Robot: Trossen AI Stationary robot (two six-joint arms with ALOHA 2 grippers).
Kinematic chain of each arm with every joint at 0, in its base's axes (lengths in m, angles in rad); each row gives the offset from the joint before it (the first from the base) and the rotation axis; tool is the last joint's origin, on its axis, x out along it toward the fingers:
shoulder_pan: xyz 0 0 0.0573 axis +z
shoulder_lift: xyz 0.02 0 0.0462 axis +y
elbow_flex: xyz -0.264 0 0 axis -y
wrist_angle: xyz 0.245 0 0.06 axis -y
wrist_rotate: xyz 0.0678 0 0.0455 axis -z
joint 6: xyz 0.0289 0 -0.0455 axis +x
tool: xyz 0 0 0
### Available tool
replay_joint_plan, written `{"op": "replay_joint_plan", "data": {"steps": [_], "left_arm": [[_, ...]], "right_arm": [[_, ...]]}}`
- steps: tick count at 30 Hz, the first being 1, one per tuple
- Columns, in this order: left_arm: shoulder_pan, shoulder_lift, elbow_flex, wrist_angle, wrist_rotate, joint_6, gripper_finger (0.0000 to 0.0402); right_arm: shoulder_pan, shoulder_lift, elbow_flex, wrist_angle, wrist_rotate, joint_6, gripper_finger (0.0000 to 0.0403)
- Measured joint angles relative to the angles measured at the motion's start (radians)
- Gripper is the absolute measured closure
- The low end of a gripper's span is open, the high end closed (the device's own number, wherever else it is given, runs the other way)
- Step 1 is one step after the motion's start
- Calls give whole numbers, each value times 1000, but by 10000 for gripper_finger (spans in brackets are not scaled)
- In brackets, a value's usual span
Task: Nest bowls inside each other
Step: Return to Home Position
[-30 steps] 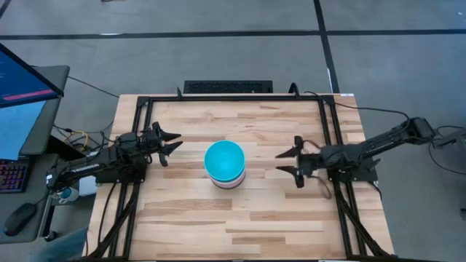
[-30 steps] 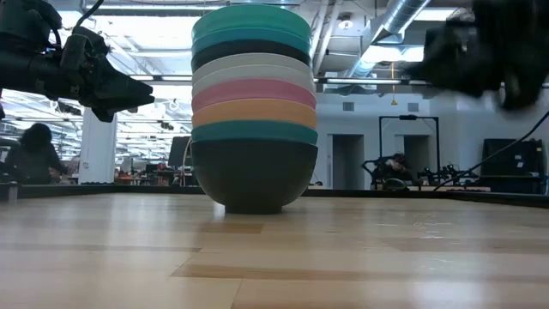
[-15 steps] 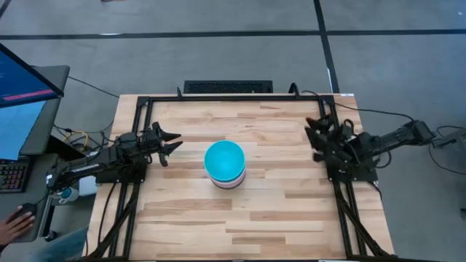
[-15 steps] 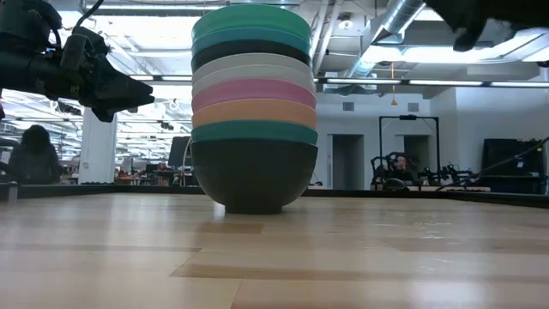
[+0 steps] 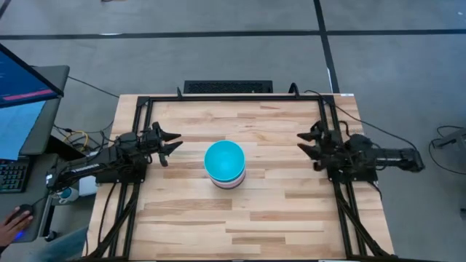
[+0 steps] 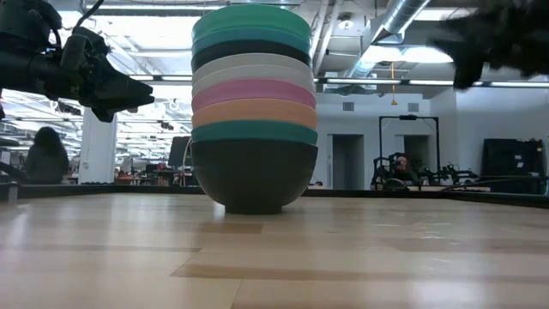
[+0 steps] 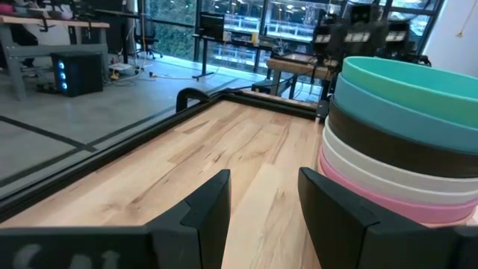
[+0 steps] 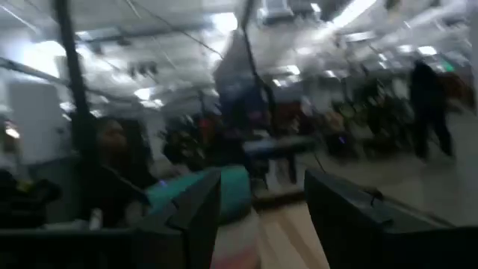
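At the middle of the wooden table (image 5: pixel 277 211), the bowls (image 5: pixel 224 164) stand nested in one upright stack, and from above mostly the turquoise inside of the top one shows. The low view shows a black bowl (image 6: pixel 254 176) at the bottom, resting on the table. Above it the rims run green, orange, pink, white, black, then turquoise at the crown. The left gripper (image 5: pixel 173 143) hovers near the stack on its left side, apart from it. Its fingers (image 7: pixel 209 213) are spread and hold nothing, and its wrist view looks past them at the side of the stack. The right gripper (image 5: pixel 303 144) hangs over the right part of the table, farther from the bowls and pointing toward them. Its fingers (image 8: pixel 196 213) are likewise parted with nothing between them. Neither gripper touches a bowl.
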Motion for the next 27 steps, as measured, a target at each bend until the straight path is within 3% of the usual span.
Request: {"op": "replay_joint_plan", "data": {"steps": [5, 9, 12, 27], "left_arm": [[0, 1, 0, 0, 0, 0, 253], [0, 6, 0, -1, 0, 0, 253], [0, 7, 0, -2, 0, 0, 253], [0, 7, 0, -2, 0, 0, 253]], "right_arm": [[-83, 18, 1, -218, 64, 74, 187], [-141, 17, 5, -339, 59, -69, 187], [-165, 42, 7, -343, 49, -133, 187], [-178, 48, 7, -353, 55, -140, 187]]}}
